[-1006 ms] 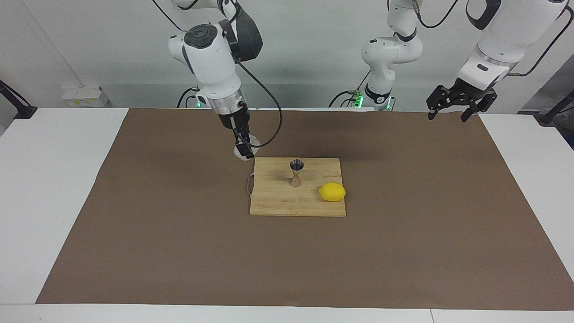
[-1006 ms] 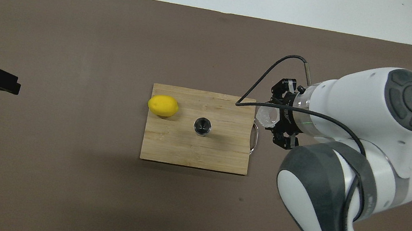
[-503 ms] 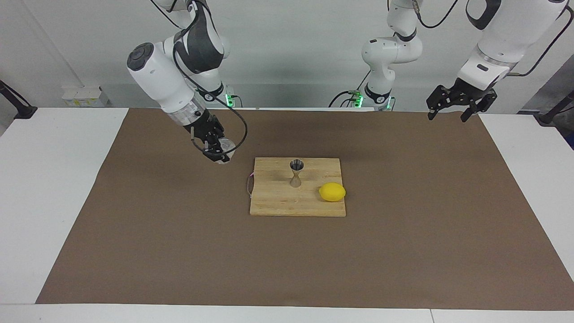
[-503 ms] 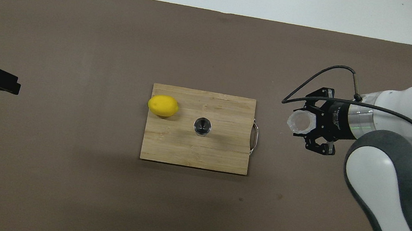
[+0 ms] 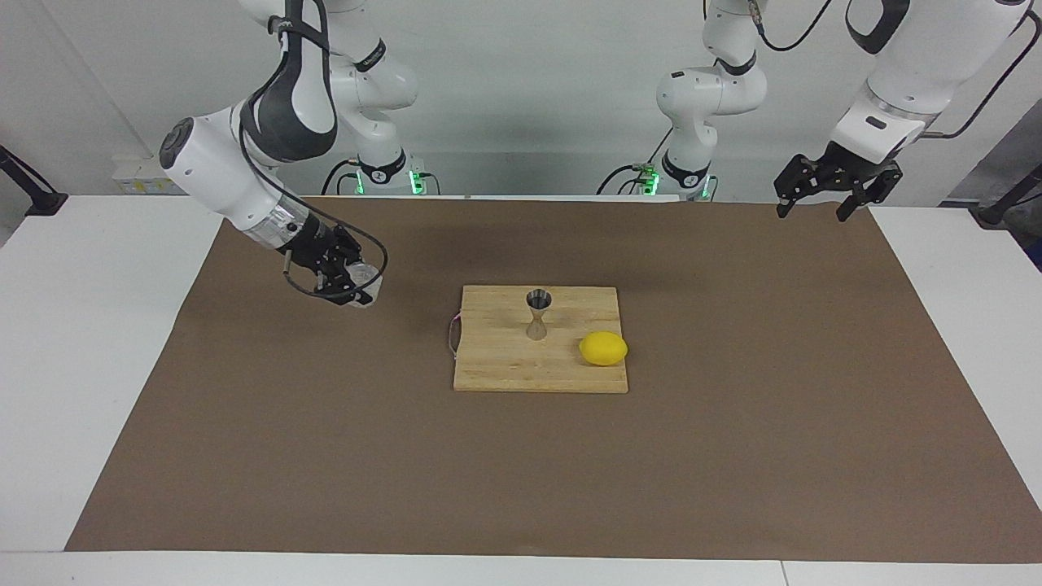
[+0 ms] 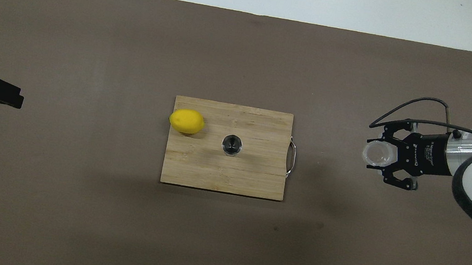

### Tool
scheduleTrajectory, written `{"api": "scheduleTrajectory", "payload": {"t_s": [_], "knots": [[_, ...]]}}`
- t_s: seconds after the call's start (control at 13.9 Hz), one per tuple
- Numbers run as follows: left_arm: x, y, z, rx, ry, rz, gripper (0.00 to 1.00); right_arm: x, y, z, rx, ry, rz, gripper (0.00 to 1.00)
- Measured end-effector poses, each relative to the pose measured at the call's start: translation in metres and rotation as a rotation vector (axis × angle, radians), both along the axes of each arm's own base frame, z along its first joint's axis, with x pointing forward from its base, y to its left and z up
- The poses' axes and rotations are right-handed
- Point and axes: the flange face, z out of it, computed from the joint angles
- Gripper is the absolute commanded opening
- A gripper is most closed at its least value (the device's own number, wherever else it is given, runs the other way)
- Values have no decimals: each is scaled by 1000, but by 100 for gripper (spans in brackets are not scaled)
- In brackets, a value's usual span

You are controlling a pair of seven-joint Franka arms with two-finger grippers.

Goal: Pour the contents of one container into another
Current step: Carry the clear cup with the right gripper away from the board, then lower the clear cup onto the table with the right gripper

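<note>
gripping glass cup (image 5: 364,282), right tool (image 5: 352,286), seemingly low over mat (image 5: 326,423).

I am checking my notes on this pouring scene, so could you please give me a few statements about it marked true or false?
1. The jigger stands upright on the cutting board. True.
2. The lemon lies on the brown mat, off the board. False: it lies on the board, beside the jigger, toward the left arm's end.
3. The right pincer holds the glass cup. True.
4. The cup is over the jigger. False: it is over the brown mat, off the board, toward the right arm's end.
5. The left pincer grips the lemon. False: it is open and holds nothing, waiting over the mat's edge near its base.
</note>
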Motion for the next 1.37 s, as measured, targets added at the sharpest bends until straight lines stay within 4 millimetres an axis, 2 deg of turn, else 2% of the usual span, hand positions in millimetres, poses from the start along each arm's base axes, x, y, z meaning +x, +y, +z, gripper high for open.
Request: {"api": "scheduleTrajectory", "payload": {"t_s": [0.29,0.65,1.01,1.15,1.37], "knots": [[0,0,0,0,0,0,100,-12,-48,-37,68,-27,16,58],[0,0,0,0,0,0,100,-15,-83,-87,132,-54,34,58],[0,0,0,0,0,0,100,-19,-100,-143,192,-51,25,61],[0,0,0,0,0,0,100,-19,-100,-154,197,-35,19,64],[0,0,0,0,0,0,100,-20,-106,-160,210,-32,-12,68]]}}
